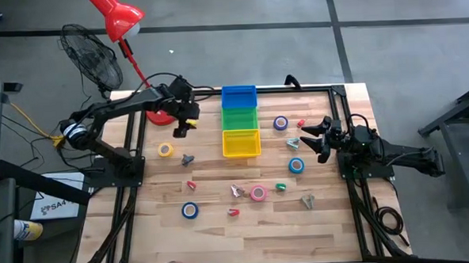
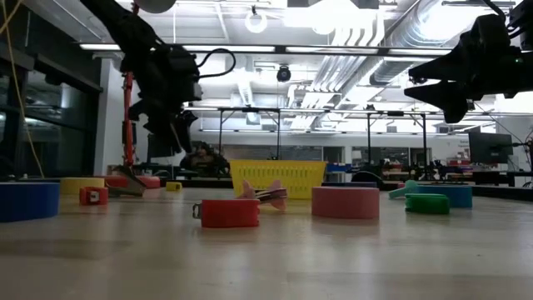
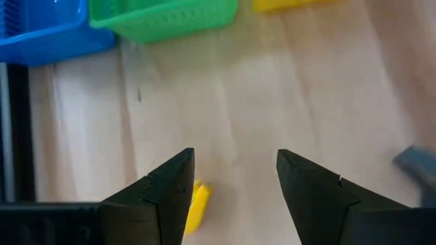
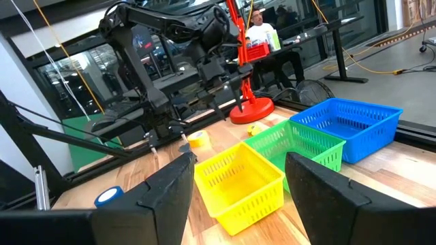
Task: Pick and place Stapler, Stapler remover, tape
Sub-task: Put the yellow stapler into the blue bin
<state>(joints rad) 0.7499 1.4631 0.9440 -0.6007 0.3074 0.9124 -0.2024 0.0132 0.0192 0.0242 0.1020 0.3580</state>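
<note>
Both grippers gaping, empty | left gripper (image 1: 183,124) above yellow tape (image 1: 165,150)

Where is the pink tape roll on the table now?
In the high view, the pink tape roll lies flat near the table's middle, on the side away from the yellow basket, between a small pink stapler remover and a small green piece.

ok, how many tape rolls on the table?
5 visible: yellow roll, left of baskets; blue roll, front-left; pink roll, front-centre; purple-blue roll and second blue roll, right of baskets.
</note>
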